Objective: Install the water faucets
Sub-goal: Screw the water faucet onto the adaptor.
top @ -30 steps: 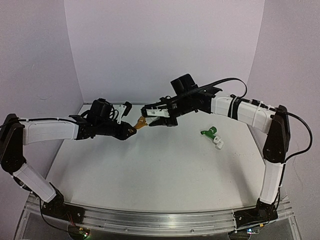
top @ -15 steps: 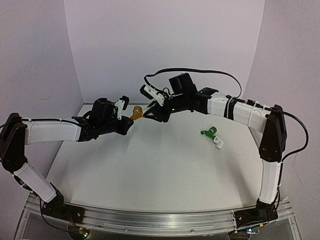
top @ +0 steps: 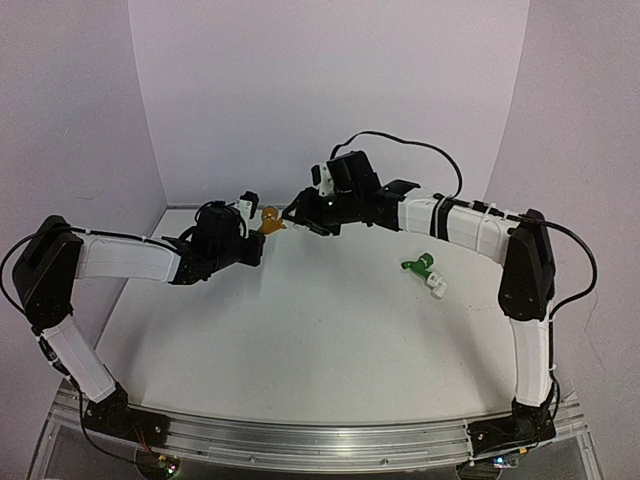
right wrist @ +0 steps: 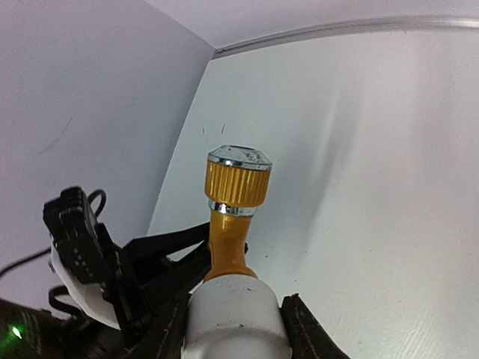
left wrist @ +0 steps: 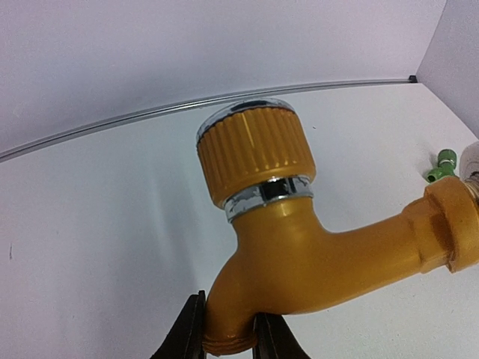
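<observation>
Currently the orange faucet (top: pixel 270 220) is held in the air between both arms, above the table, a little left of its middle and close to the back wall.

Left gripper (top: pixel 256 236): jaws narrow, pinched on the mouth of the spout. In the left wrist view the two black fingertips (left wrist: pixel 187 333) sit on either side of the spout's rim, and the faucet (left wrist: pixel 299 247) rises from them with its ribbed knob and chrome ring on top.

Right gripper (top: pixel 296 212): jaws closed around a white fitting (right wrist: pixel 236 318), one finger pressed on each side of it. The faucet (right wrist: pixel 228 217) sticks out of the fitting's far end, knob pointing up. The left wrist view shows the same joint, with the faucet's hex collar butted against the white fitting (left wrist: pixel 471 161) at the right edge. I can't tell how far the threaded end sits inside it.

The green faucet (top: pixel 419 264) lies on its side on the right part of the table, with a white piece (top: pixel 438 288) at its near end. It is well apart from both grippers and nothing touches it. A bit of it shows in the left wrist view (left wrist: pixel 443 163).
</observation>
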Action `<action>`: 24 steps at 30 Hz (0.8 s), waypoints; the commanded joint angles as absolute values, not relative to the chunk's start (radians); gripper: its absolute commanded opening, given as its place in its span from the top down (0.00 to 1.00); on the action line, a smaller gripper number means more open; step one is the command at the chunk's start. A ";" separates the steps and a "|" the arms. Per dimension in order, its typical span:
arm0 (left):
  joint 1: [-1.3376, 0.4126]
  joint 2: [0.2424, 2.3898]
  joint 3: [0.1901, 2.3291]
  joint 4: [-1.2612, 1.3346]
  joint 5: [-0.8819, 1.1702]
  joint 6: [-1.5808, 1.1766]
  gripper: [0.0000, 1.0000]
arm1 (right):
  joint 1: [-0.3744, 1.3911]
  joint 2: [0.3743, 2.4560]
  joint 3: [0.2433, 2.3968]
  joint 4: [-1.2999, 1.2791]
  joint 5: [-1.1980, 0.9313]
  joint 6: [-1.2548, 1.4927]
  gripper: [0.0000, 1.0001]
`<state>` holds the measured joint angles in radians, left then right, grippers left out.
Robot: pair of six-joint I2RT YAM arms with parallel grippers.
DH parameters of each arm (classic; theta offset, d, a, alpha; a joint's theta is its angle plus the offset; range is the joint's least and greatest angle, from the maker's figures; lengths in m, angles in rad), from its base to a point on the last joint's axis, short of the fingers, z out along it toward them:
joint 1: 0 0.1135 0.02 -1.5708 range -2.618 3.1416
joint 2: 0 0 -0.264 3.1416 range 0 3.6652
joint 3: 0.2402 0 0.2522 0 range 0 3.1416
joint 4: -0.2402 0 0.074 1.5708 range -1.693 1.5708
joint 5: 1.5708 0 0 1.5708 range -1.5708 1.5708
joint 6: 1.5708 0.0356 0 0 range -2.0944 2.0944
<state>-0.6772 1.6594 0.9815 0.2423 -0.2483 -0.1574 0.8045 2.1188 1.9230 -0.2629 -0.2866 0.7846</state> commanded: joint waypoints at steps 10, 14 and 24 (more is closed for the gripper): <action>-0.691 1.636 1.034 0.425 -0.333 -0.254 1.00 | 0.809 2.157 2.020 -0.336 -0.320 1.027 0.52; -0.676 1.624 0.986 0.405 -0.322 -0.285 1.00 | 0.796 2.118 2.045 -0.337 -0.328 0.844 0.18; -0.597 1.609 0.968 0.278 -0.167 -0.336 1.00 | 0.689 1.906 1.857 -0.301 -0.456 0.495 0.02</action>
<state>-0.6305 1.6535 0.9424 0.2925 -0.2576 -0.2948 0.7311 2.0471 1.8915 -0.3371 -0.3670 0.7602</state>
